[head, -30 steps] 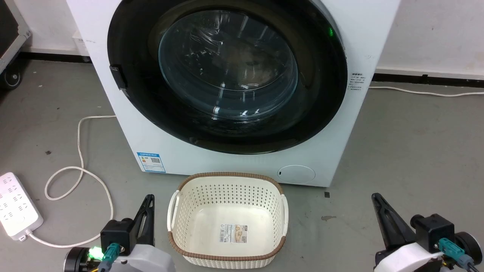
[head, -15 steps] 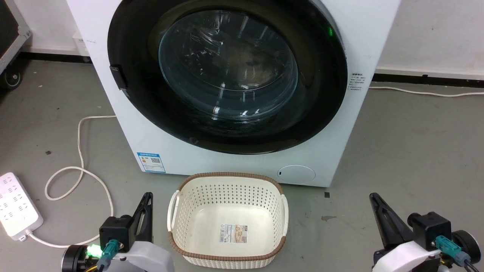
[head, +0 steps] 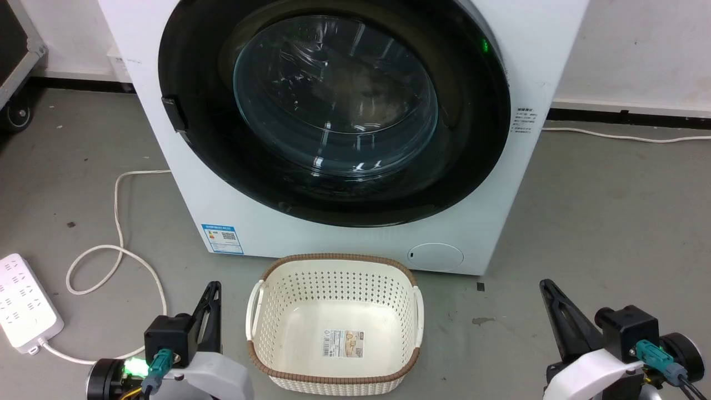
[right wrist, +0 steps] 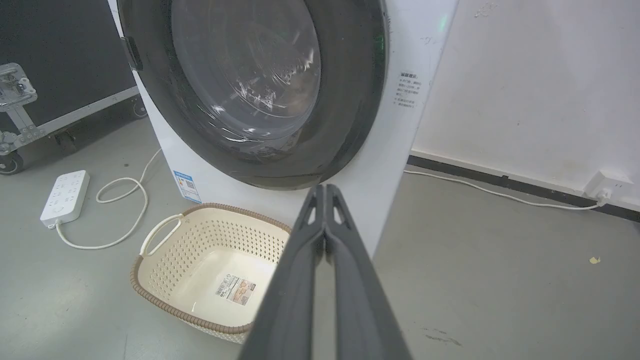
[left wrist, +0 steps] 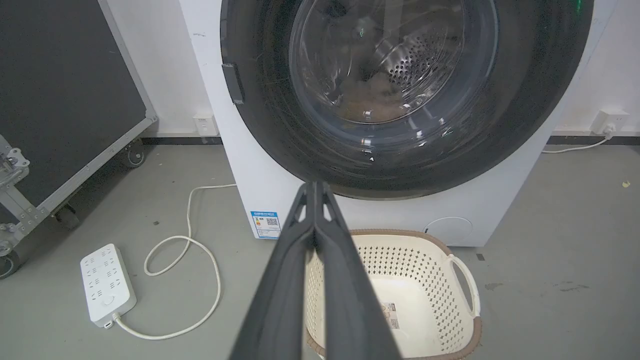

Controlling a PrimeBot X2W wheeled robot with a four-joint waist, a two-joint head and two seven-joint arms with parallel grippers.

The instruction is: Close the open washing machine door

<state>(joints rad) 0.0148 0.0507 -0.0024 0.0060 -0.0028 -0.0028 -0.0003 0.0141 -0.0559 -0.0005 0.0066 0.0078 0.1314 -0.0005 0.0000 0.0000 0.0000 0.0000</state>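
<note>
The washing machine [head: 355, 244] stands big and white at the back of the grey floor [head: 600, 222]; the washing machine door [head: 333, 105] is on its front, and its wide black rim lies flat on the white front, so the door looks shut; the clear glass bowl sits in the middle of the rim; a small dark catch [head: 173, 114] sits on the rim's left edge, and a green light [head: 485, 46] glows near its top right edge.

A cream basket [head: 339, 256] with a brown rim stands just in front of the machine's bottom edge; I cannot tell if they touch. The left gripper [left wrist: 314, 186] is low on the left of the basket and the right gripper [right wrist: 325, 187] is low on the right, well apart from it; both point up at the machine; each one has its two dark fingers pressed tight together with nothing between them, and both are well apart from the door.

On the left, a white power strip [head: 25, 303] and its looped cable [head: 116, 222] lie on the floor, and a black case on wheels [left wrist: 60, 100] stands by the wall; on the right of the machine the floor is wide and bare up to the white wall [head: 639, 50], where a thin cord [head: 611, 135] runs along the bottom edge.
</note>
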